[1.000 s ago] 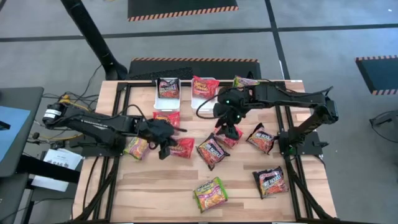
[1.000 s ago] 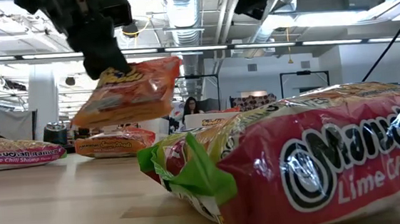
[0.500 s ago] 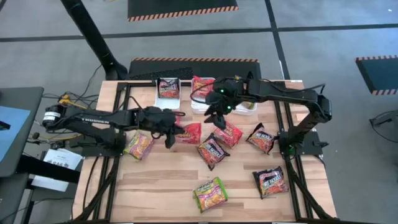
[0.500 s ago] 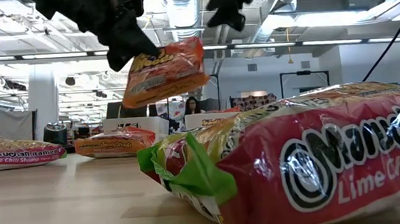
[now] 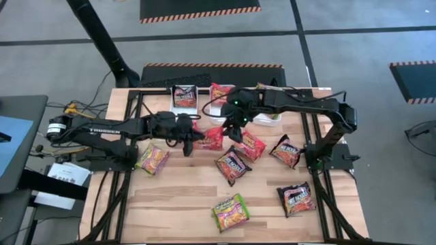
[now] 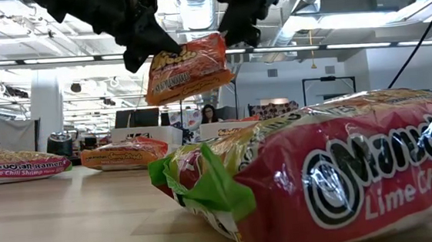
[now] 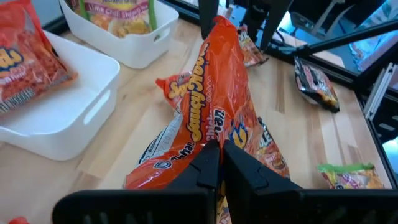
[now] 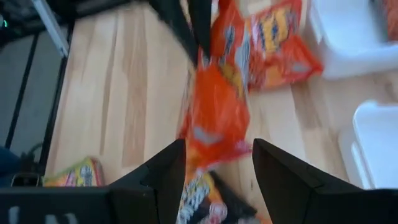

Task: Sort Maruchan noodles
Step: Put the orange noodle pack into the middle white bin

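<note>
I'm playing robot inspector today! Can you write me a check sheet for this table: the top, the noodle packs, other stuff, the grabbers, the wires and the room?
Surface: wooden table, packets scattered on it.
Job's things: red-orange packet held up in the air; lime chili packet near the front edge; two dark packets on the right side; white bins at the back with packets inside.
Clutter: nothing seen.
Grippers: left gripper shut on the red-orange packet; right gripper open, facing the same packet.
Cables: wires by the left arm's base, off the table.
Surroundings: grey floor with striped mats; a person sits far behind in the low view.
</note>
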